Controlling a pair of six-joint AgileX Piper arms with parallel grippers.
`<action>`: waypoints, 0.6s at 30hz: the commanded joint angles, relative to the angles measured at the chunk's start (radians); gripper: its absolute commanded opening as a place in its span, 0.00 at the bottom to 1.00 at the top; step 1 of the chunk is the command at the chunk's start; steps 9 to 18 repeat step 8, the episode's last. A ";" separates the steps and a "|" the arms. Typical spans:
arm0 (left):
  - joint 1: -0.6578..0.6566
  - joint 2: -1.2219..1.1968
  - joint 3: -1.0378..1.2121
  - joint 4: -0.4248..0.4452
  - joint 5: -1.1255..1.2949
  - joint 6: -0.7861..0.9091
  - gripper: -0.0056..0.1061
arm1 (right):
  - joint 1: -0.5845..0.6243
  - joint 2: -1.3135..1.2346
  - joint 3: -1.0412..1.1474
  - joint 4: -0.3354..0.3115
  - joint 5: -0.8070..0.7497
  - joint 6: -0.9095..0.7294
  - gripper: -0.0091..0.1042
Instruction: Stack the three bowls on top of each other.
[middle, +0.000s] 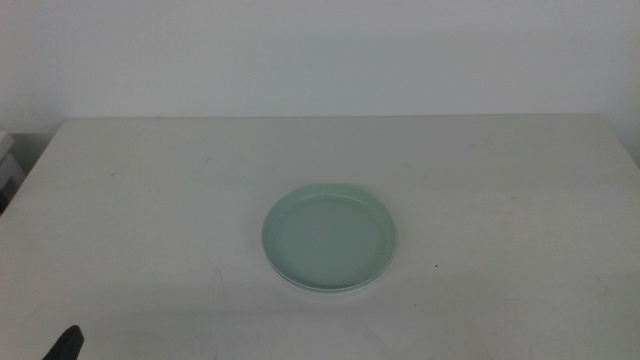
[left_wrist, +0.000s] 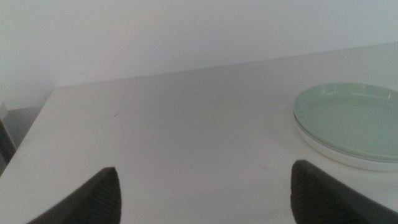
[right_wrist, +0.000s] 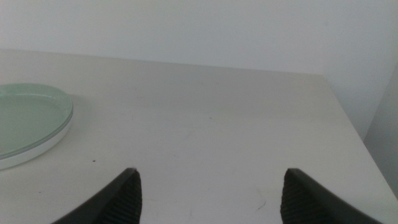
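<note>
Wrist views: both pincers (left_wrist: 202, 196) (right_wrist: 208, 196) spread, seemingly idle.

Beneath the mint green bowl (middle: 329, 237) only a white rim (left_wrist: 348, 160) shows; the grey-blue one is hidden.

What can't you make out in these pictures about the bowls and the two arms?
- Bowls under the mint green bowl: only a white rim shows beneath it; the top bowl hides whether a grey-blue one is there.
- Left end effector: the middle view's bottom edge cuts off all but a dark tip.
- Right end effector: out of the middle view; seen only in its wrist view.
- Stack: cut off by an edge in both wrist views.
</note>
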 joint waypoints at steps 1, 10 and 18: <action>0.001 -0.015 -0.005 -0.008 -0.086 -0.010 0.99 | -0.007 -0.027 -0.028 -0.008 -0.078 -0.012 0.59; 0.001 -0.015 -0.005 -0.008 -0.086 -0.010 0.99 | -0.007 -0.027 -0.007 -0.009 -0.076 -0.012 0.59; 0.001 -0.015 -0.005 -0.008 -0.086 -0.010 0.99 | -0.007 -0.027 -0.007 -0.009 -0.076 -0.012 0.59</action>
